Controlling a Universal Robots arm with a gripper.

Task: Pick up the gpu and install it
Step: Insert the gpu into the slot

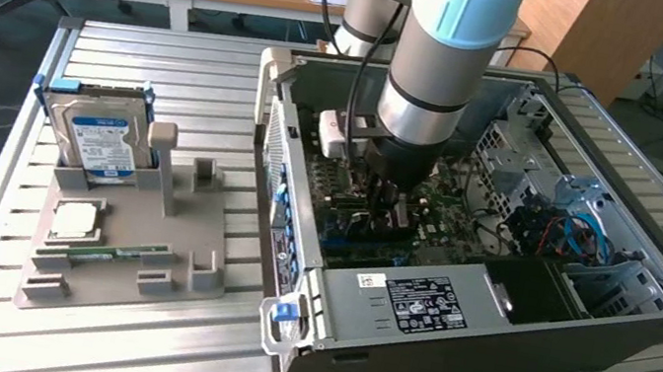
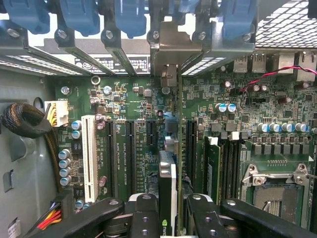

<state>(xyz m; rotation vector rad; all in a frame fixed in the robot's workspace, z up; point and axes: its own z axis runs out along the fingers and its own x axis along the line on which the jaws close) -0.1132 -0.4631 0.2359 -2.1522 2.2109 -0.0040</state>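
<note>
Seen edge-on in the wrist view, the gpu (image 2: 167, 186) is a thin card with a greyish edge. It stands upright over the green motherboard (image 2: 124, 99), in line with the black expansion slots. Its metal bracket (image 2: 166, 49) reaches the row of rear slot covers. My gripper (image 2: 171, 218) is shut on the card, one black finger (image 2: 143, 213) on each side. In the exterior view the gripper (image 1: 385, 203) is deep inside the open computer case (image 1: 450, 365), pointing down at the board. I cannot tell whether the card is fully seated.
Beside the card are a white slot (image 2: 89, 153), fitted RAM sticks (image 2: 213, 168), a CPU socket (image 2: 275, 183) and a cable bundle (image 2: 25, 121). Blue clips (image 2: 131, 17) line the rear. A grey fixture (image 1: 198, 225) at the exterior view's left holds a hard drive (image 1: 99, 139), a CPU (image 1: 75, 220) and a RAM stick (image 1: 108, 254).
</note>
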